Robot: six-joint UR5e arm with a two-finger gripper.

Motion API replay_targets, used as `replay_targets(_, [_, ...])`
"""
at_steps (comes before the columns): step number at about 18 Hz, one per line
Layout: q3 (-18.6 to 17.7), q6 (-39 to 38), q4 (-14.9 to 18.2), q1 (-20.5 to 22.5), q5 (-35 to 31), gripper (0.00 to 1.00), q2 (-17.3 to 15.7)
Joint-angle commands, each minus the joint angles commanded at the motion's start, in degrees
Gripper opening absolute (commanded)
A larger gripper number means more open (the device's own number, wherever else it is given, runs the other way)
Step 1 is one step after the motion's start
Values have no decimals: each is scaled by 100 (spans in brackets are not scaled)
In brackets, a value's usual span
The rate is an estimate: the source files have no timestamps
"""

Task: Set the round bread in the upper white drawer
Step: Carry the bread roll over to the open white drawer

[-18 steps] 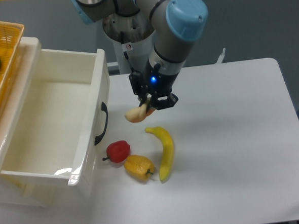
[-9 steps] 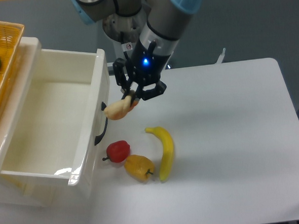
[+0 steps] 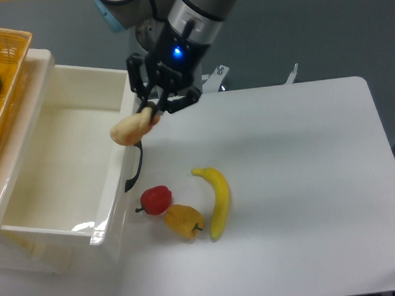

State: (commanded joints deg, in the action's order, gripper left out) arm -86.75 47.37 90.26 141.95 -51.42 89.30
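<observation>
The round bread (image 3: 130, 128) is hanging in the air over the front panel of the upper white drawer (image 3: 64, 163), just above its black handle (image 3: 135, 166). The gripper (image 3: 151, 108) is clamping it by one end. A red pepper (image 3: 156, 199), yellow pepper (image 3: 183, 220) and banana (image 3: 216, 199) are lying beside the drawer front.
</observation>
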Motion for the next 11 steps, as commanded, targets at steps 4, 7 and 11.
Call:
replay_targets(4, [-9,-35,-9,-290,-9,27,9])
replay_targets(7, [-62,-193,-44,-413,-35,27,26])
replay_targets(11, [-114,-273,-53,-571,-53,27,53])
